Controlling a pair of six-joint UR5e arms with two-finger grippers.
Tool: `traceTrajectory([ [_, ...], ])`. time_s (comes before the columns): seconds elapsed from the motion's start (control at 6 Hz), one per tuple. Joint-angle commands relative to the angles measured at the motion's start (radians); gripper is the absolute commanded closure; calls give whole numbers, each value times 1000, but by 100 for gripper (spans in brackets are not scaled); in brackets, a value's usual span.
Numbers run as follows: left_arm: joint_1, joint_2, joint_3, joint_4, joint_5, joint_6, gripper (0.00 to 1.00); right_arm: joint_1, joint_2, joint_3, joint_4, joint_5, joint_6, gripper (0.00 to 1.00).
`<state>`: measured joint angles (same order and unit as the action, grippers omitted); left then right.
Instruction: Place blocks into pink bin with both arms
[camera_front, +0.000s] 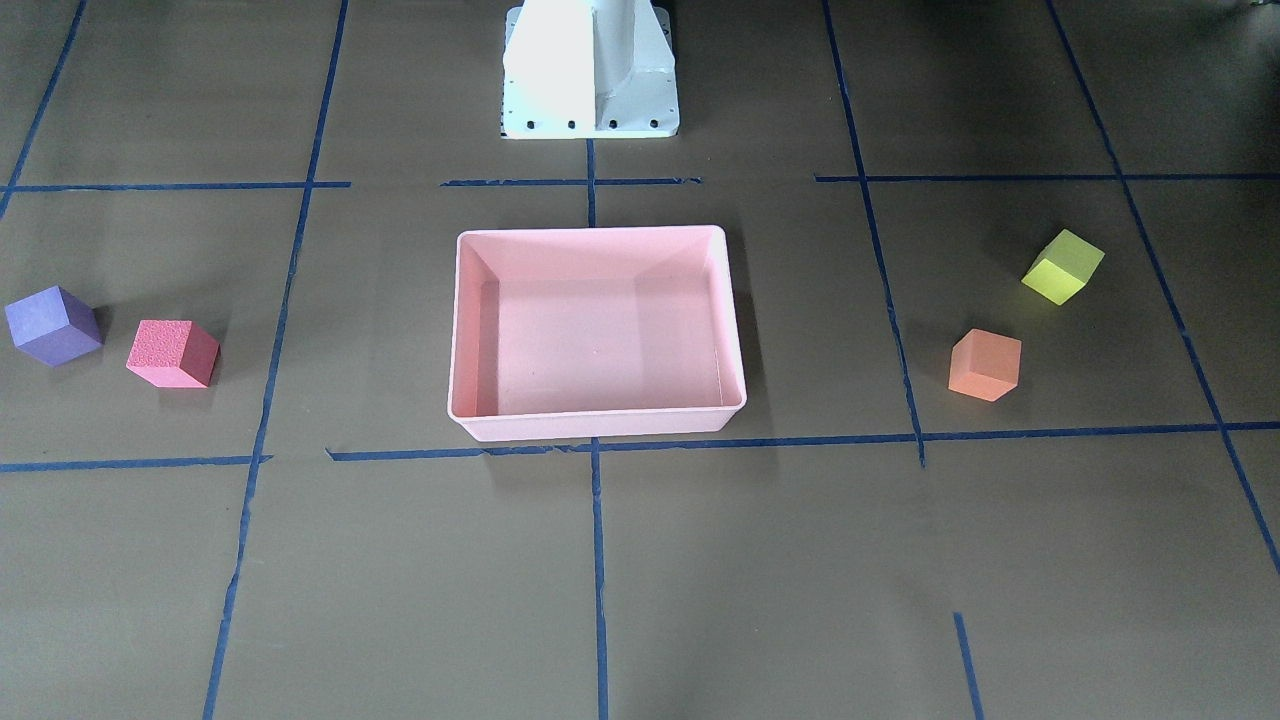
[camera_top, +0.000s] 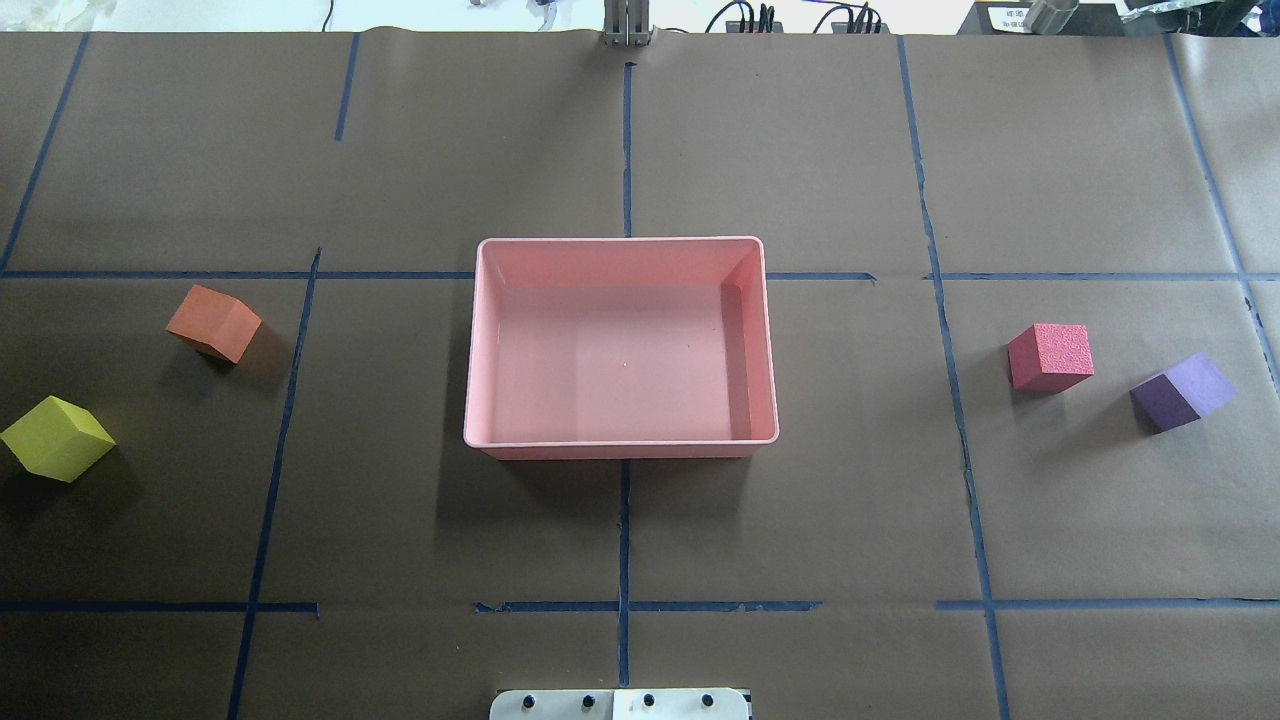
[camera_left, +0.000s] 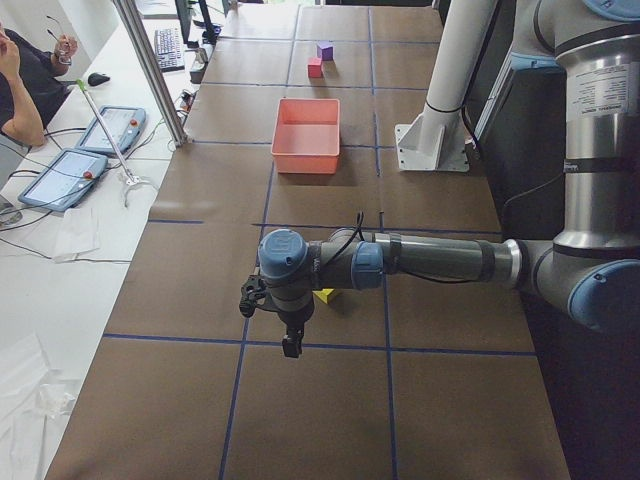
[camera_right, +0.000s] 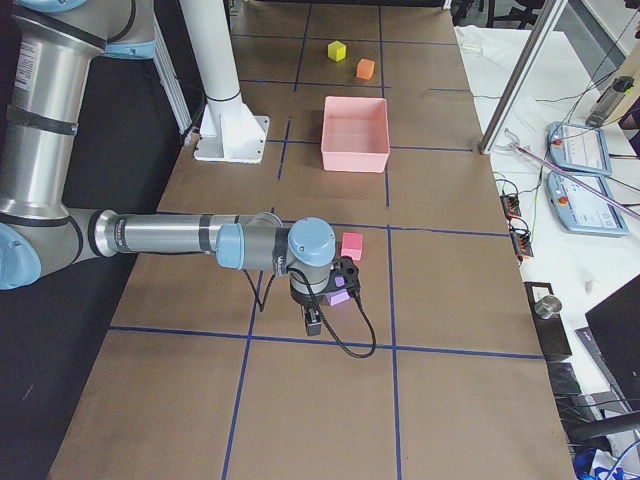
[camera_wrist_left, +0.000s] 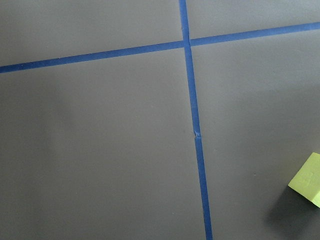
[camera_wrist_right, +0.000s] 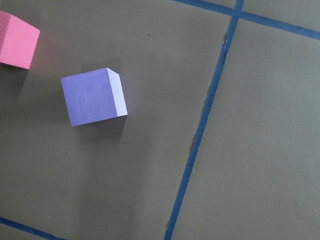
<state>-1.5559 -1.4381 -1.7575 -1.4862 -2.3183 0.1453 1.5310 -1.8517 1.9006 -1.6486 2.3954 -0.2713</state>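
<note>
The pink bin stands empty at the table's middle. The orange block and the yellow-green block lie on the robot's left of it. The red-pink block and the purple block lie on its right. My left gripper hangs above the table near the yellow-green block. My right gripper hangs near the purple block. Both grippers show only in the side views, so I cannot tell whether they are open or shut.
The white pedestal base stands behind the bin. Blue tape lines grid the brown table cover. An operator sits at a side desk with tablets. A metal post stands at the table's edge.
</note>
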Motion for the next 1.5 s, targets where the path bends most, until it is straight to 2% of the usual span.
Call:
traceTrajectory([
  [0.0,2,8,-34,-2,-36,-1,0,-5,2,3,22,27,-5,0],
  [0.17,2,8,-36,-2,-50,-4,0,-8,-9,-9,147,40,26,0],
  [0.33,2,10,-37,-2,-52,-4,0,-43,-6,-12,170,39,49,0],
  [0.5,2,10,-37,-2,-52,-3,0,-152,9,-17,174,25,126,1],
  [0.67,2,10,-37,-3,-52,-3,0,-213,25,-43,234,15,162,2],
  [0.83,2,10,-37,-3,-52,-3,0,-257,49,-123,341,-24,167,2],
  [1.0,2,12,-37,-3,-52,-3,0,-325,101,-168,422,-48,273,1],
  [1.17,0,12,-39,-3,-52,-3,0,-380,127,-170,459,-94,376,1],
  [1.33,0,12,-39,-3,-52,-3,0,-402,127,-172,478,-114,385,1],
])
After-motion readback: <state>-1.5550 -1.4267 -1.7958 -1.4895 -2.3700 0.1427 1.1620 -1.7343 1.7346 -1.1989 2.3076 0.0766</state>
